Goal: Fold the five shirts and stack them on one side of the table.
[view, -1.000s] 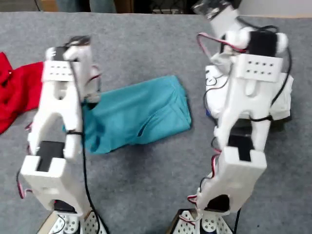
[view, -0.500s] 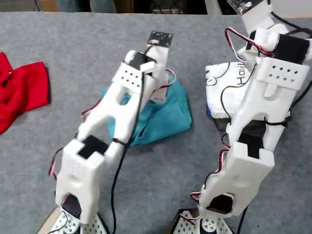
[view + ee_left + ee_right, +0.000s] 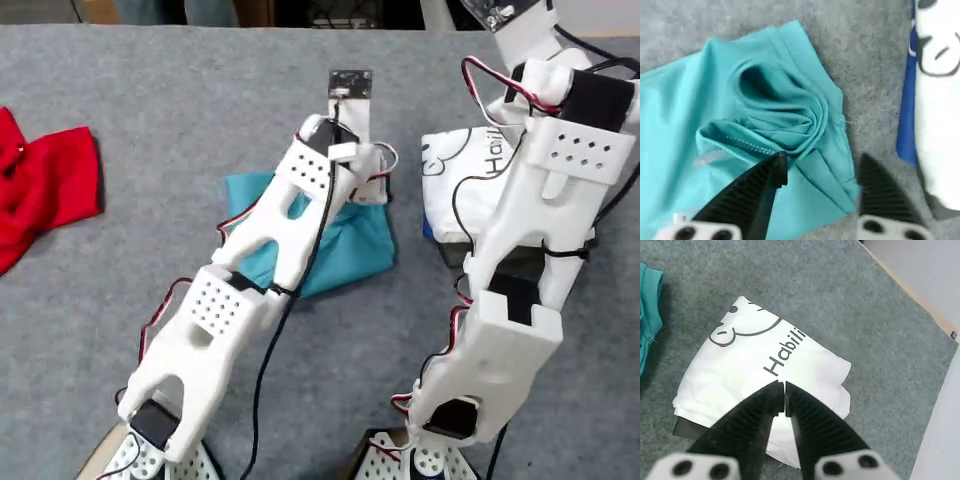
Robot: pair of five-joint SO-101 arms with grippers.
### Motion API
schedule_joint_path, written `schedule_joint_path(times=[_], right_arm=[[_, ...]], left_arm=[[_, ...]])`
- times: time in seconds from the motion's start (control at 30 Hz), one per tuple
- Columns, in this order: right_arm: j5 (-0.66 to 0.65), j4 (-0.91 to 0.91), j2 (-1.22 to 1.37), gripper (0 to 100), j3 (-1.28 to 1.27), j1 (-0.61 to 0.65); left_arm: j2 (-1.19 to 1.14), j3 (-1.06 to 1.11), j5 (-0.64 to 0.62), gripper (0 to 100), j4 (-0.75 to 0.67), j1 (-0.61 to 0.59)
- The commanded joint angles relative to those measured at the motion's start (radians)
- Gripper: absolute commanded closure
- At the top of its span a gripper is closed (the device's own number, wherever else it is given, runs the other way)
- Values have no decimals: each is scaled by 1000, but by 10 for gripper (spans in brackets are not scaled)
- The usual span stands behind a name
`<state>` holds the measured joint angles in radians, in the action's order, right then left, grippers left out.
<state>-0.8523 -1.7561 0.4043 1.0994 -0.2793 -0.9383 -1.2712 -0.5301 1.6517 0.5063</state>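
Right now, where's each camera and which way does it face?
High view: fixed overhead, facing down at the table; both arms.
Left wrist view: left arm, down past left tool, open, at the teal shirt.
Right wrist view: right arm, down past right tool, shut, at the white shirt.
Shared: both wrist views catch both shirts.

On the table (image 3: 200, 90) the clothes lie in a row from left to right. The left shirt (image 3: 45, 190) lies at the left edge, well apart from the others. The middle shirt (image 3: 360, 250) lies near the centre. To its right is the stack (image 3: 437, 185), near it but not touching. The left gripper (image 3: 822, 165) is over the right part of the middle shirt, with the stack farther right. The right gripper (image 3: 785, 387) is above the top shirt (image 3: 765, 365) of the stack.
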Motion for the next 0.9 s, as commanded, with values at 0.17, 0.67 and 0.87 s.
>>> schedule_joint_path(times=[0.17, 0.67, 0.87], right_arm=[[100, -9, 1, 984, -104, 132], [247, 186, 323, 984, -206, 626], [285, 180, 509, 984, -12, 651]], left_arm=[[110, -395, 37, 840, 110, -332], [574, 679, 348, 971, 37, -737], [787, 1225, 354, 971, -249, -730]])
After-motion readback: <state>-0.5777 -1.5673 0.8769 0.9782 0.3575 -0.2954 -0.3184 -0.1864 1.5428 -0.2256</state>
